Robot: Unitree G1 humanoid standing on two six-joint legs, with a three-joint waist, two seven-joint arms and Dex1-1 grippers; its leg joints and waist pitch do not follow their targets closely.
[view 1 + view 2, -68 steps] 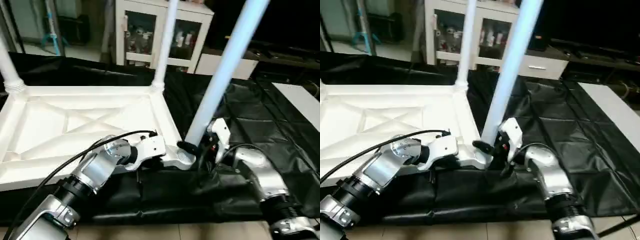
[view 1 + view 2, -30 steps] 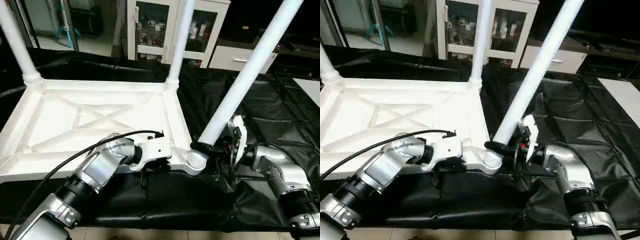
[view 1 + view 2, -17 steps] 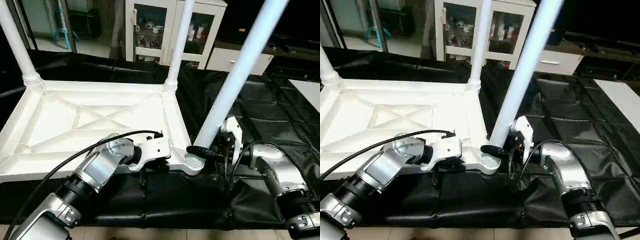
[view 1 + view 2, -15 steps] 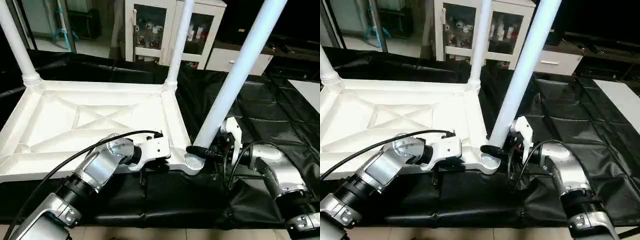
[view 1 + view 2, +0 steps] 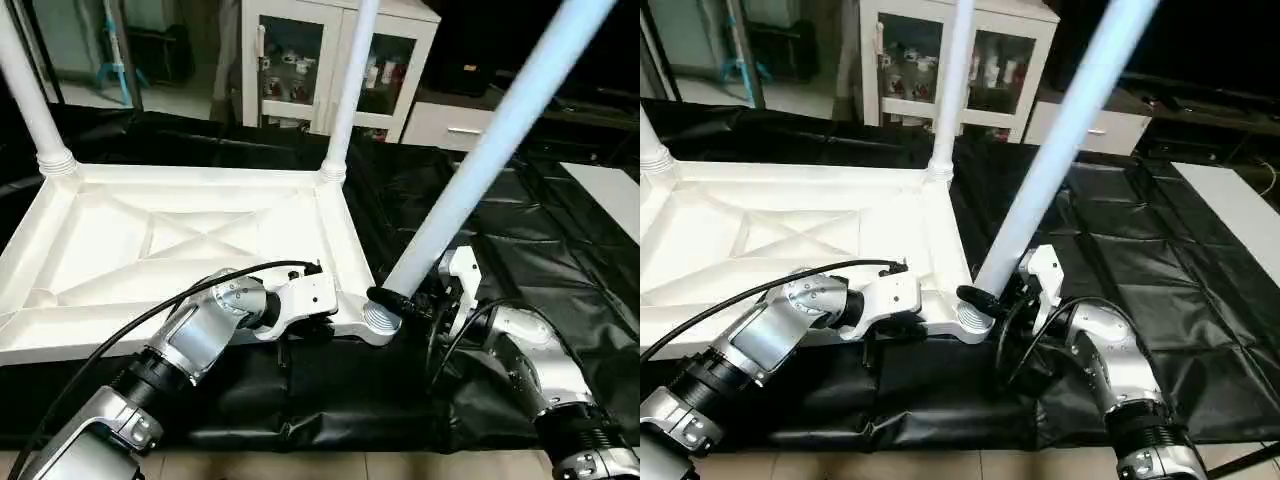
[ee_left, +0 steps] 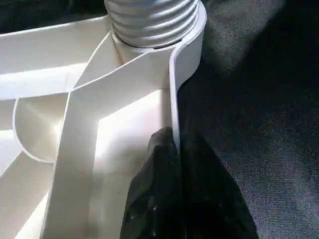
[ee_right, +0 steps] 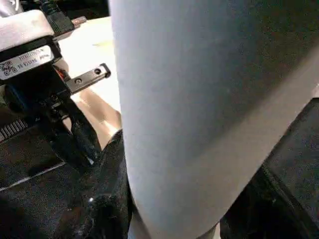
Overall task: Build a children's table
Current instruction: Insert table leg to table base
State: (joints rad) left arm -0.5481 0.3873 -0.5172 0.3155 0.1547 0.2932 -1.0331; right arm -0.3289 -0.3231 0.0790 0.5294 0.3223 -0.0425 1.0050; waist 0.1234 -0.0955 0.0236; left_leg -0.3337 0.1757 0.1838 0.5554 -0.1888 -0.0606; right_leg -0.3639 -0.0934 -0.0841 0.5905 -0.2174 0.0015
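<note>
White plastic takes up most of the near scene: the children's table top [image 5: 180, 250] lies upside down on the black-draped worktable [image 5: 560, 260], its X-ribbed underside facing up. At about seven o'clock in the head views the left gripper [image 5: 290, 335] reaches in over the near edge of the top, its two black fingers [image 6: 164, 199] pressed together on the thin rim wall, one finger inside the wall and one outside, as the left wrist view shows. Just beyond them in that view sits the ribbed collar of the near corner socket [image 6: 152, 20].

At about five o'clock the right gripper [image 5: 405, 305] has its black fingers [image 7: 107, 199] clamped around the base of a leg [image 5: 480, 150], right above the near right corner socket [image 5: 378, 320]. This leg stands in the socket but leans away toward one o'clock. The right wrist view shows the leg's white tube between the fingers, with the left gripper's body beyond it.

Farther off, two more legs stand upright in the far corners: one at twelve o'clock [image 5: 345, 90], one at ten o'clock [image 5: 30, 90].

Beyond the worktable, at twelve o'clock, stands a white glass-fronted cabinet [image 5: 300, 65]. A flat white board [image 5: 610, 190] lies at two o'clock.
</note>
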